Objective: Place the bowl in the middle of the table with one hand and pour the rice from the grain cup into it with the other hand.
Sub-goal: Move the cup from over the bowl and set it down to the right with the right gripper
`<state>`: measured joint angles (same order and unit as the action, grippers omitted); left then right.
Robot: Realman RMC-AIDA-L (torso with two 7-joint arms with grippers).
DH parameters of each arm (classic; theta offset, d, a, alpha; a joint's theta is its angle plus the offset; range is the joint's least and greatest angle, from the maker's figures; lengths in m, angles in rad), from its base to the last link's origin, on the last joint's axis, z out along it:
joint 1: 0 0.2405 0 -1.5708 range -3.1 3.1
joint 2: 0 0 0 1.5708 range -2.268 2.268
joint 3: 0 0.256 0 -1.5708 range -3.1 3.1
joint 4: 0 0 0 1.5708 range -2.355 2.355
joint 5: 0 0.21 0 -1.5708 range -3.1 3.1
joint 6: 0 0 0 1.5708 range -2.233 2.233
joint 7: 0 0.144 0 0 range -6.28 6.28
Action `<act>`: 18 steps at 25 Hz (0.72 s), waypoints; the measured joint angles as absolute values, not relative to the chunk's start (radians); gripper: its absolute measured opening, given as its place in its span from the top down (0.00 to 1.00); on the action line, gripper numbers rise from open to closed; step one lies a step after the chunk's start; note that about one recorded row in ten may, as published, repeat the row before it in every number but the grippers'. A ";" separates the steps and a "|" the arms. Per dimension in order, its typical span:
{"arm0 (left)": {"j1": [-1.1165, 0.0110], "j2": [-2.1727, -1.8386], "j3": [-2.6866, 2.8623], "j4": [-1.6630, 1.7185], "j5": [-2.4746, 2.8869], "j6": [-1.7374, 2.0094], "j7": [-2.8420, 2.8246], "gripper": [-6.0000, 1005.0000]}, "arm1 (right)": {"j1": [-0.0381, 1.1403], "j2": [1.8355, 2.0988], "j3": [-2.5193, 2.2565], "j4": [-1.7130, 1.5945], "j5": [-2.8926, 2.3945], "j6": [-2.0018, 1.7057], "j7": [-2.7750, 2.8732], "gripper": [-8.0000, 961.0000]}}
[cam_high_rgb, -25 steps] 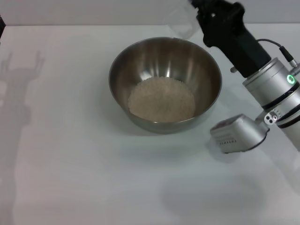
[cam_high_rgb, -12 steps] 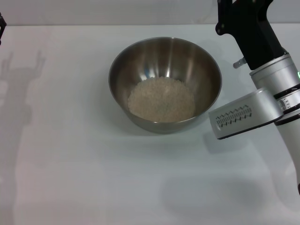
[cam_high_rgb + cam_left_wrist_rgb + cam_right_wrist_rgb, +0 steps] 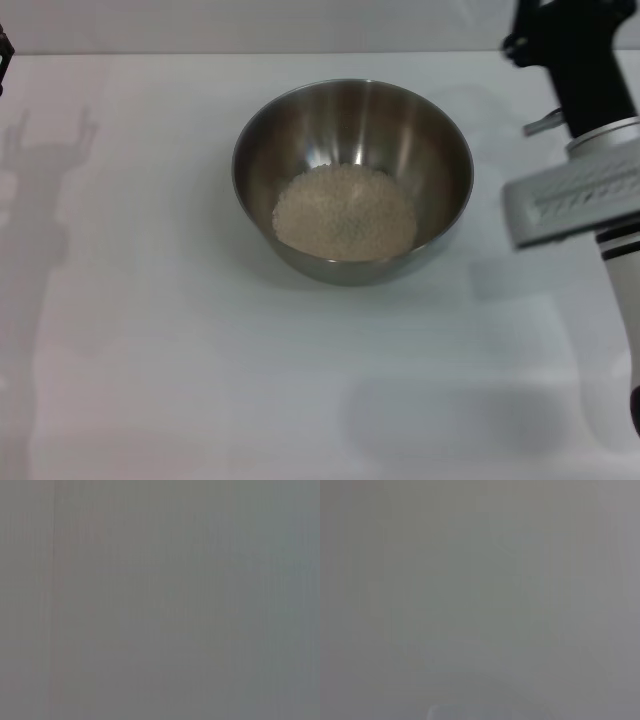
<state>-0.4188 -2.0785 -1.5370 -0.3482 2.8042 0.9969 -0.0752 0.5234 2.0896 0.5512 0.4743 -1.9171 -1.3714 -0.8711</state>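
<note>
Bright even light, soft shadows, wrist views blank grey

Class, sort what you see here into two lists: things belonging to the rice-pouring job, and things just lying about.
Belonging to the job:
bowl
rice inside the bowl
table
right arm

Just lying about:
nothing visible; the grain cup is out of view

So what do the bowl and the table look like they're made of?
The bowl looks like stainless steel with a brushed, shiny inside: grey metal with streaky reflections on its wall, and pale rice heaped in the bottom. The table looks like a matte white top, perhaps laminate: it takes soft shadows and gives no glare.
</note>
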 joint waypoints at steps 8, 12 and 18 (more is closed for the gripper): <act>-0.424 -2.078 -1.537 -0.348 2.804 0.997 -0.075 0.20 | 0.512 2.089 0.547 0.565 -1.602 -1.357 -0.742 0.94; -0.431 -2.078 -1.537 -0.348 2.804 0.997 -0.075 0.20 | 0.488 2.089 0.554 0.602 -1.569 -1.320 -0.710 0.93; -0.434 -2.078 -1.537 -0.346 2.805 0.997 -0.075 0.20 | 0.465 2.089 0.554 0.607 -1.552 -1.264 -0.619 0.93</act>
<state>-0.4343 -2.0784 -1.5370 -0.3463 2.8045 0.9971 -0.0752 0.4648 2.0892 0.5539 0.6066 -1.5519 -1.2639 -0.6191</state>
